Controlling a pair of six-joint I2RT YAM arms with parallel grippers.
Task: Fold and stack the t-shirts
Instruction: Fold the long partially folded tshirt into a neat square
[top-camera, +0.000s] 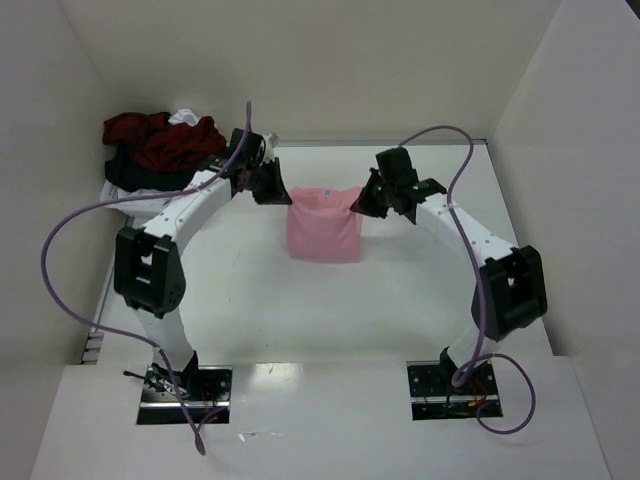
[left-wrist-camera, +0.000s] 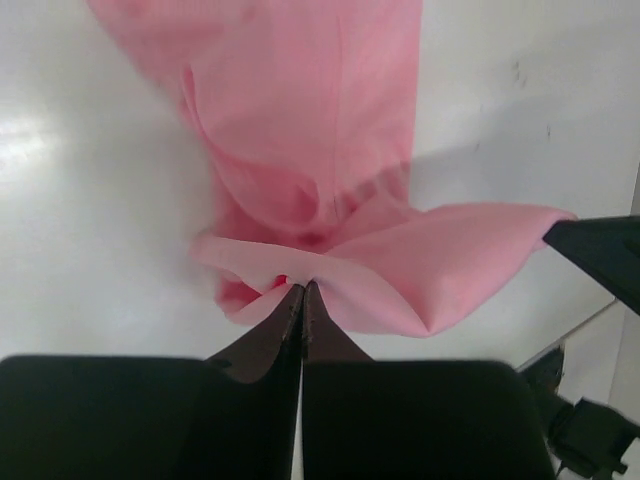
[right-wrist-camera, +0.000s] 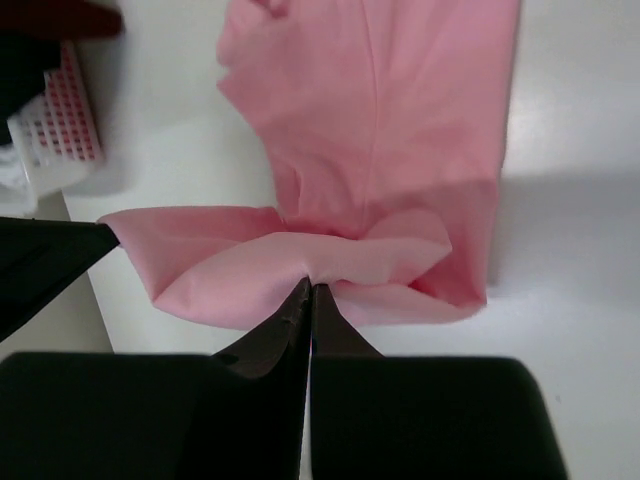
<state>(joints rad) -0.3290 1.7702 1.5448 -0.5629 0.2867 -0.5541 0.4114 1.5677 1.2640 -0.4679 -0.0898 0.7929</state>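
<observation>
The light pink t-shirt hangs as a folded panel between my two grippers over the middle of the table. My left gripper is shut on its upper left corner; in the left wrist view the closed fingertips pinch a bunched pink fold. My right gripper is shut on the upper right corner; in the right wrist view the closed tips pinch the pink cloth. A heap of dark red, black and white shirts lies at the back left.
The white plastic basket stands at the back left under the heap of shirts. White walls close the table on the left, back and right. The other gripper's dark finger shows at each wrist view's edge.
</observation>
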